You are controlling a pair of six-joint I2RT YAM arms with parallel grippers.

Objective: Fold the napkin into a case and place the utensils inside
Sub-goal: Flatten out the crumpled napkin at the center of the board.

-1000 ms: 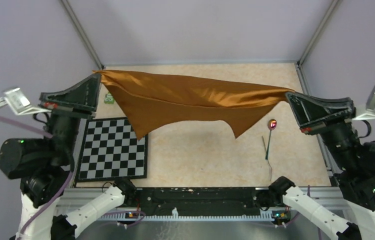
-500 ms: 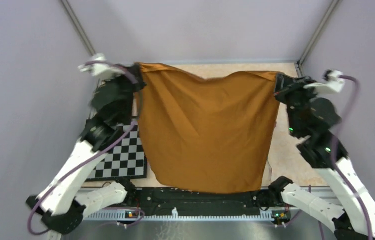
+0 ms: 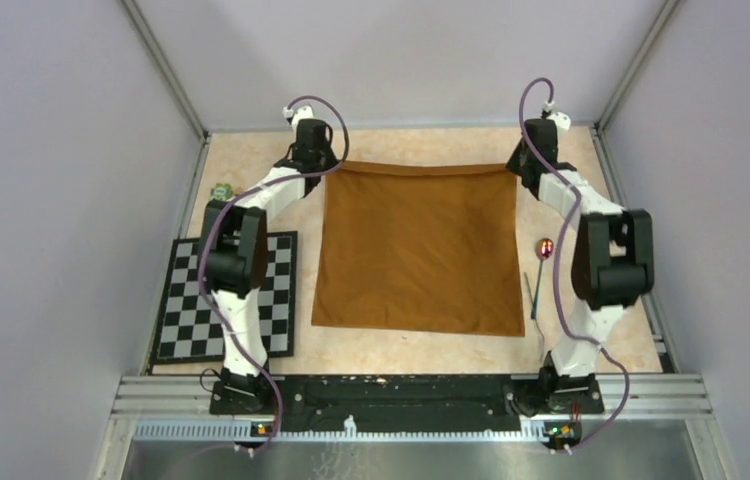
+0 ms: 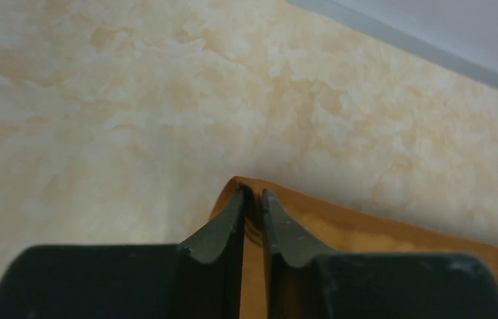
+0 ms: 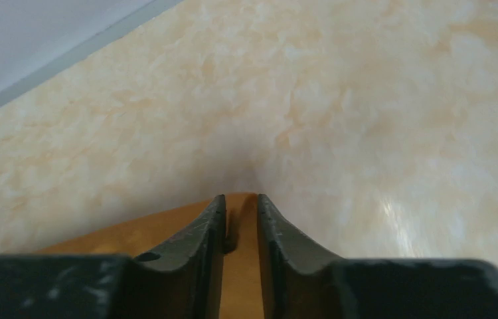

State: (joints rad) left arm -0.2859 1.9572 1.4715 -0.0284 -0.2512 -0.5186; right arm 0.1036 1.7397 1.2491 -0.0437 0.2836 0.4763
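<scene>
Both far corners of the napkin (image 3: 416, 250), its far edge still above the table (image 3: 421, 352), are being straddled. The left end effector (image 4: 253, 196) is clenching the 11 o'clock corner; whether the right end effector (image 5: 241, 199), at 1 o'clock, is gripping, I cannot tell. Releasing well is probably meaning rising straight up, not dragging.

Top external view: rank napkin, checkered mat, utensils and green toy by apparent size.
1. napkin
2. checkered mat, partly covered
3. utensils, long but thin
4. green toy, close to the utensils in area, so this order is unsure
</scene>
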